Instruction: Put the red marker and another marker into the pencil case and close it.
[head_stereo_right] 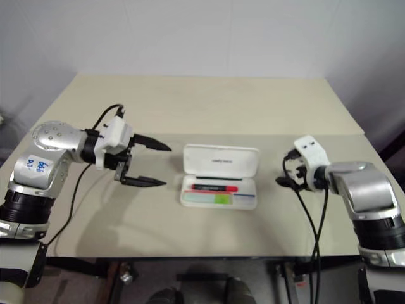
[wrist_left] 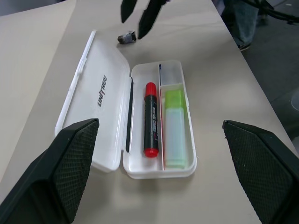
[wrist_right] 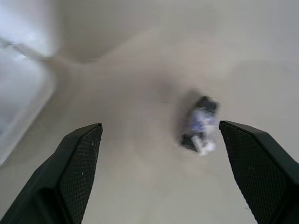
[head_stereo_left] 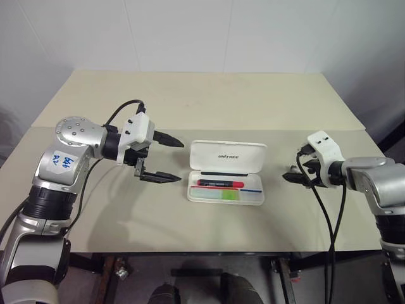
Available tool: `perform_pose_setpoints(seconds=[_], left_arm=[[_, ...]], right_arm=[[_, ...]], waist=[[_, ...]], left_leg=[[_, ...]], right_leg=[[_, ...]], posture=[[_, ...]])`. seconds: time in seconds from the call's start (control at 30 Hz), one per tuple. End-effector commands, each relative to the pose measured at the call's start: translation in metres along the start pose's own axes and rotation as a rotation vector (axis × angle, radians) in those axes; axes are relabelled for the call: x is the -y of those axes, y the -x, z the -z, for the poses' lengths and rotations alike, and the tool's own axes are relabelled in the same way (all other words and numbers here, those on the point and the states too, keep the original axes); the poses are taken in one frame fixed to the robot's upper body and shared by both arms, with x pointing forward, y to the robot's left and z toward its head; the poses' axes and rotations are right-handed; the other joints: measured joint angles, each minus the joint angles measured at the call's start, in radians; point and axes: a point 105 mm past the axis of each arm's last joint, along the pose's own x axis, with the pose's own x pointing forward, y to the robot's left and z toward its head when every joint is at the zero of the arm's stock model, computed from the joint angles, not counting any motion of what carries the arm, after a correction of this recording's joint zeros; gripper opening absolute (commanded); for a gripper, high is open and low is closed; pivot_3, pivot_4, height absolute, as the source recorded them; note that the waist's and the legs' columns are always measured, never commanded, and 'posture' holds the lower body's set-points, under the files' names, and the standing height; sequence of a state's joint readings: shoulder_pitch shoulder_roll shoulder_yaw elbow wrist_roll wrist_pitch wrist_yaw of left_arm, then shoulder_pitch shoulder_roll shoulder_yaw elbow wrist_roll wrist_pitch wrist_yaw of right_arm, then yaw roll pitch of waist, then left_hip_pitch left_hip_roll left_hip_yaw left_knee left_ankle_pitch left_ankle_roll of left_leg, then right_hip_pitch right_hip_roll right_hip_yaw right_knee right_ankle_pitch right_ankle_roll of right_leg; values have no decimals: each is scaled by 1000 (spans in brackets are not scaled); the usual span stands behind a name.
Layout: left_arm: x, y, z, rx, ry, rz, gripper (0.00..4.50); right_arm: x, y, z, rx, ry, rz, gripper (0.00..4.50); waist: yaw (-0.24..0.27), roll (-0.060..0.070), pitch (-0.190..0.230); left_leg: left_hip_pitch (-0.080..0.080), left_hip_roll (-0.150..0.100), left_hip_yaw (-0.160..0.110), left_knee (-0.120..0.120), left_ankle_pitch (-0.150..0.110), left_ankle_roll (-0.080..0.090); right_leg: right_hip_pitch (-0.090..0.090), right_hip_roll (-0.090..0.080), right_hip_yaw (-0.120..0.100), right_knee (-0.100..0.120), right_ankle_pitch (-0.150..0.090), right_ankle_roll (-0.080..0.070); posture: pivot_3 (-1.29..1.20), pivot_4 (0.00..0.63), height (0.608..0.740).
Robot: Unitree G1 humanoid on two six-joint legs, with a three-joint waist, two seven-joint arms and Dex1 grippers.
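The pencil case (head_stereo_left: 228, 156) lies open in the middle of the table, its white lid folded back flat. Inside its tray lie the red marker (head_stereo_left: 219, 183), black-barrelled with a red cap, and the other marker (head_stereo_left: 223, 195), a pale green highlighter, side by side; the left wrist view shows the same marker (wrist_left: 150, 119) and highlighter (wrist_left: 175, 128) in separate compartments. My left gripper (head_stereo_left: 183, 163) hovers open just left of the case, pointing at it with nothing between its fingers. My right gripper (head_stereo_left: 295, 167) stands open and empty to the right of the case, a short gap away.
A small dark and pale object (wrist_right: 198, 126) lies on the tabletop under my right gripper, also visible as a small object (wrist_left: 126, 37) beyond the case's far end. The beige table (head_stereo_left: 190, 95) stretches back to a white wall.
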State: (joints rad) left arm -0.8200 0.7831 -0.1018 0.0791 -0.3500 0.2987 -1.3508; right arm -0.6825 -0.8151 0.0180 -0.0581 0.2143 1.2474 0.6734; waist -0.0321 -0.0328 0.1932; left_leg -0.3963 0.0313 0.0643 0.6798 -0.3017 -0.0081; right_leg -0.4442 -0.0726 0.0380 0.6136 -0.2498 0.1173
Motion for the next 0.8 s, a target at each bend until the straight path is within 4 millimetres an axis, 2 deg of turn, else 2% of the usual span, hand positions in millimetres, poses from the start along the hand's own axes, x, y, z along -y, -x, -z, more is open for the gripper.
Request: perform_pose_setpoints(seconds=[0.03, 0.17, 0.47, 0.8], left_arm=[[2, 0, -8, 8, -40, 8, 4500], [6, 0, -5, 6, -43, 11, 4500], [17, 3, -4, 11, -44, -5, 4500], [21, 5, -4, 11, -36, -23, 4500]], right_arm=[[5, -3, -7, -20, -48, 46, 4233], [9, -8, -9, -36, -122, 60, 4233], [38, -18, -9, -70, -206, 159, 4233], [40, -21, 8, -133, -281, 151, 4233]], waist=[[2, 0, 0], [4, 0, 0], [4, 0, 0], [4, 1, 0]], left_leg=[[0, 0, 0, 0, 0, 0], [-2, 0, -1, 0, 0, 0], [-7, -1, -1, 0, -2, 3], [-7, -1, -1, 1, -2, 3]], right_leg=[[0, 0, 0, 0, 0, 0], [0, 0, 0, 0, 1, 1], [-1, 0, 0, -4, 2, 4], [-1, 0, 0, -3, 2, 4]], posture=[[0, 150, 740], [0, 150, 740], [0, 150, 740], [0, 150, 740]])
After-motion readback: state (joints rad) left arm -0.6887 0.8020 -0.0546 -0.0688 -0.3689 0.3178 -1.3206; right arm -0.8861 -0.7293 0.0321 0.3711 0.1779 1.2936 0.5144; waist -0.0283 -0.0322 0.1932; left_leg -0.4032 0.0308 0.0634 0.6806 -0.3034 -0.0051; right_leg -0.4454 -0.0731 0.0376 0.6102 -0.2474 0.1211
